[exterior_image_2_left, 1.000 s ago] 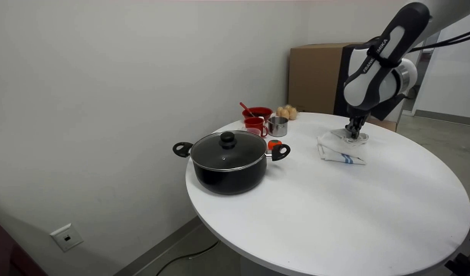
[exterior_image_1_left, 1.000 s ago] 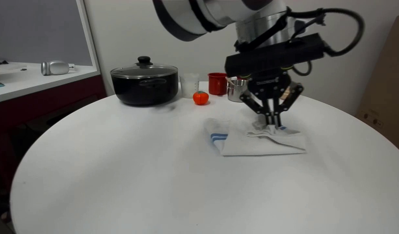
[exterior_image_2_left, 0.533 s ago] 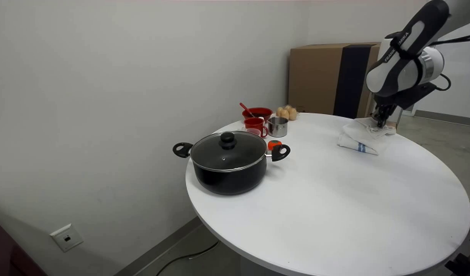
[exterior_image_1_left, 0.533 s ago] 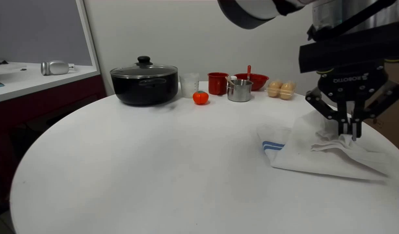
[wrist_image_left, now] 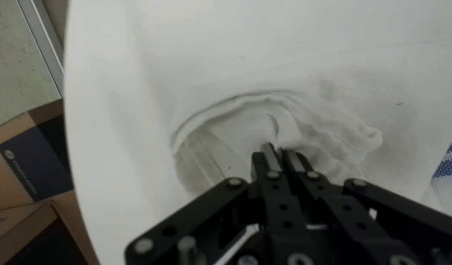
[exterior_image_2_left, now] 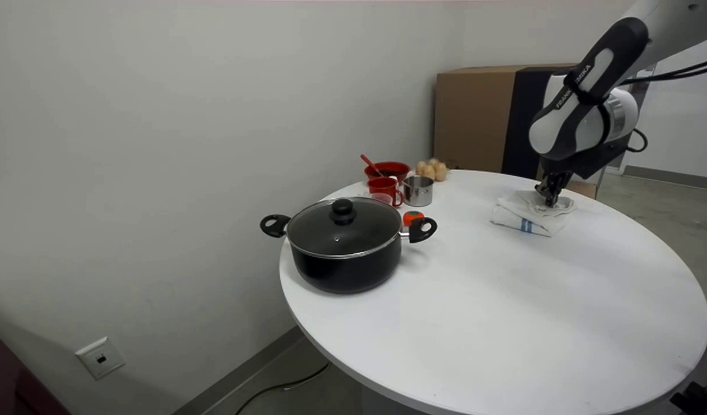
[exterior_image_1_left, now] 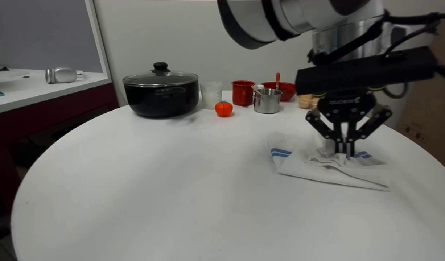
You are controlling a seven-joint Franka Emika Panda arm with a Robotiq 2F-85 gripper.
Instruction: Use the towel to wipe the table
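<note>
Your towel [exterior_image_1_left: 313, 170] has slid inward, away from the edge of the worktop [exterior_image_1_left: 153, 181], since half a second ago.
You have the jaws pinched together on a fold of it; wide worktop lies between it and the pot [exterior_image_2_left: 344, 268], with tomato [exterior_image_2_left: 412, 217], steel cup [exterior_image_2_left: 418, 191] and eggs [exterior_image_2_left: 431, 170] sitting apart from the towel.

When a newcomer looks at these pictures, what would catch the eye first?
Probably the big black pot, standing near the edge of the white table. Next comes the robot's hand, closed on the blue-striped white towel lying on that table. The orange-red tomato near the pot also stands out.
</note>
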